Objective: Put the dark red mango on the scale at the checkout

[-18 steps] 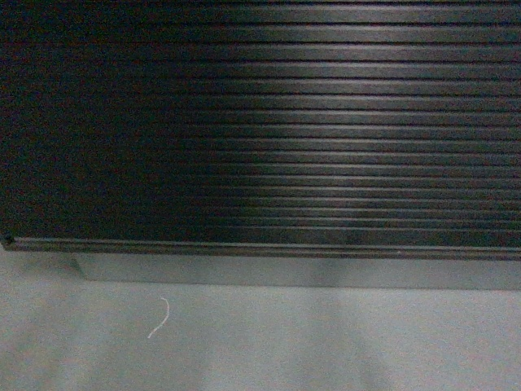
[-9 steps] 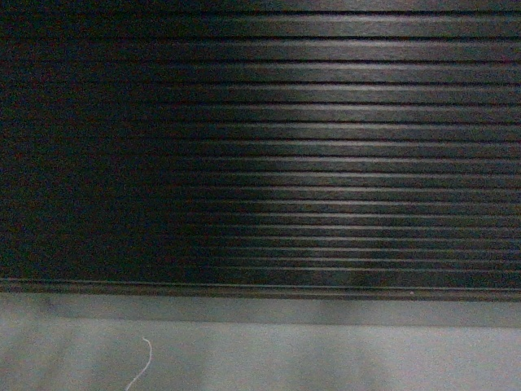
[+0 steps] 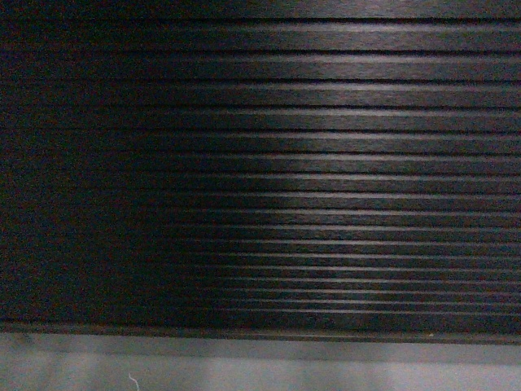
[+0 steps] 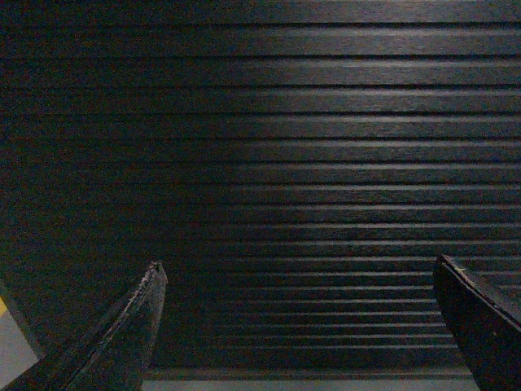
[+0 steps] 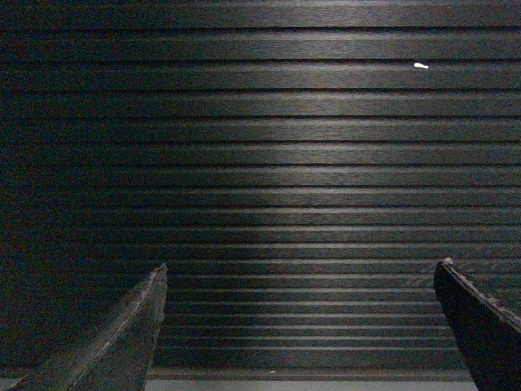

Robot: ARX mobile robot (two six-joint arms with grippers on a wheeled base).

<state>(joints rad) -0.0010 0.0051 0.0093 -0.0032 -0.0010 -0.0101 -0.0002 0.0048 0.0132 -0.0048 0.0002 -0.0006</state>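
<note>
Compared with a second earlier, the ribbed front panel of the checkout [image 3: 326, 179] fills more of the head view, and the grey floor [image 3: 326, 371] has shrunk to a thin bottom strip. Left gripper [image 4: 297, 326]: fingers spread wide, nothing between them, facing the panel. Right gripper [image 5: 299, 326]: likewise spread and empty. The dark red mango and the scale appear in no view.

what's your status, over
Both tools open and empty: left, right. Mango and scale not in view. Checkout front panel fills every view, right ahead.
</note>
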